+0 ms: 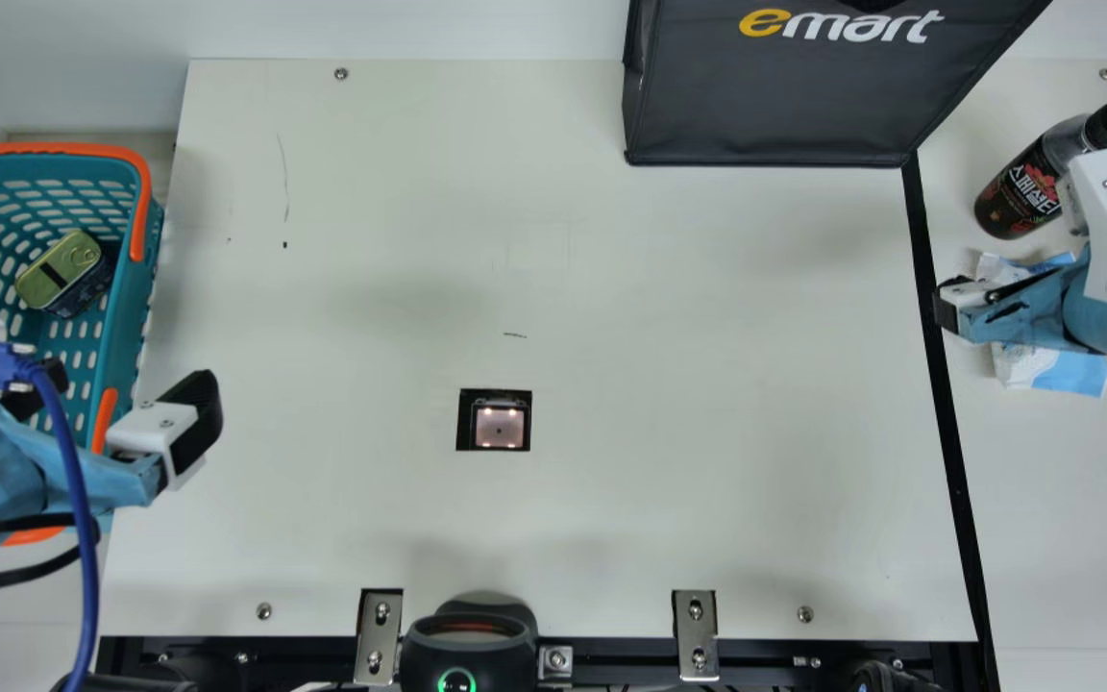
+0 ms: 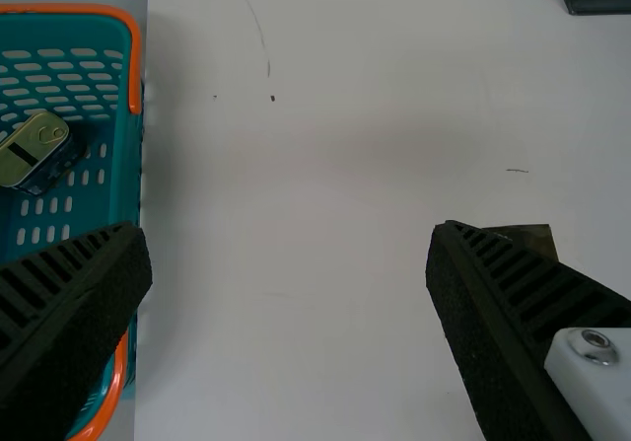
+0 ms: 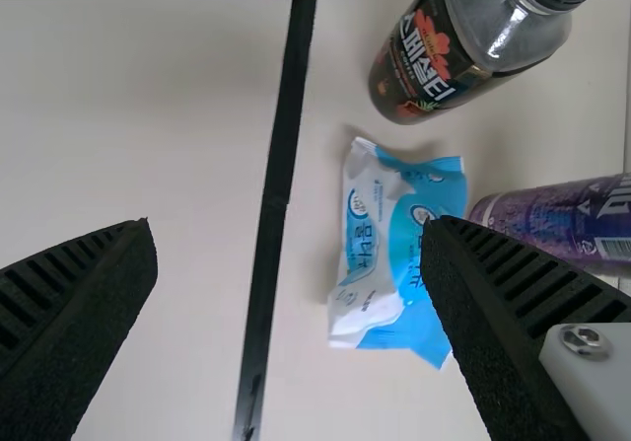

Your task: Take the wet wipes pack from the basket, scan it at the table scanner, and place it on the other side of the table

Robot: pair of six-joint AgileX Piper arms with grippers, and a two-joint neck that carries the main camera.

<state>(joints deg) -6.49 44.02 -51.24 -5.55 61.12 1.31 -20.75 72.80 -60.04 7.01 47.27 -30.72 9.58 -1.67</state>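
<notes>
The blue-and-white wet wipes pack (image 1: pixel 1074 373) lies right of the black strip, partly under my right gripper (image 1: pixel 1010 258). In the right wrist view the pack (image 3: pixel 399 254) lies flat between the fingers of my right gripper (image 3: pixel 289 244), which stand wide apart and hold nothing. My left gripper (image 1: pixel 116 399) is over the right side of the teal basket (image 1: pixel 135 308). Its own wrist view has this left gripper (image 2: pixel 289 249) open and empty, with the basket (image 2: pixel 125 175) at one side. The square table scanner (image 1: pixel 499 426) is set into the table, lit.
A tin (image 1: pixel 59 269) sits in the basket. A black bag (image 1: pixel 784 106) stands at the back. A dark bottle (image 1: pixel 1020 192) lies behind the pack, and a purple container (image 3: pixel 562 219) lies beside the pack. A black device (image 1: pixel 467 644) is at the front edge.
</notes>
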